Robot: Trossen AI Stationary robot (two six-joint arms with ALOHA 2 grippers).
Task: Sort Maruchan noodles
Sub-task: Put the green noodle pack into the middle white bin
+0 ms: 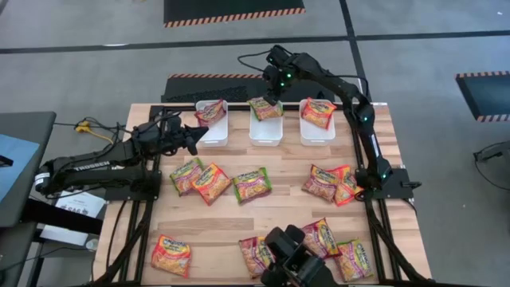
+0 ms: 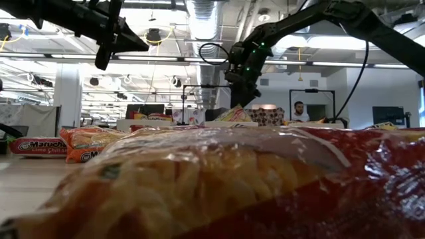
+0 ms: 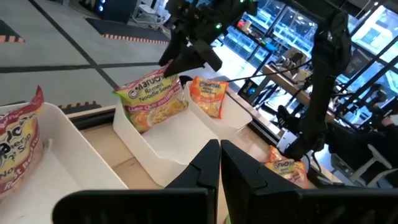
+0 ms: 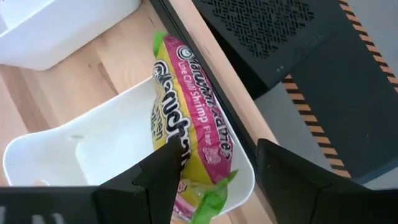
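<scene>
Three white bins stand in a row at the table's far edge, and each holds one Maruchan packet. The green-edged packet (image 4: 186,134) leans against the far wall of the middle bin (image 1: 265,127). My right gripper (image 1: 273,94) hangs open just above that packet, a finger on either side and apart from it. My left gripper (image 1: 199,135) is shut and empty. It hovers at the near end of the left bin (image 1: 212,123), which holds a red-edged packet (image 1: 210,110). An orange packet (image 1: 318,112) lies in the right bin.
Loose packets lie on the wooden table: three left of centre (image 1: 211,183), two overlapping at the right (image 1: 333,183), one at the near left (image 1: 171,255), and several near the camera mount at the near edge (image 1: 321,237). A person (image 2: 299,109) sits far behind the table.
</scene>
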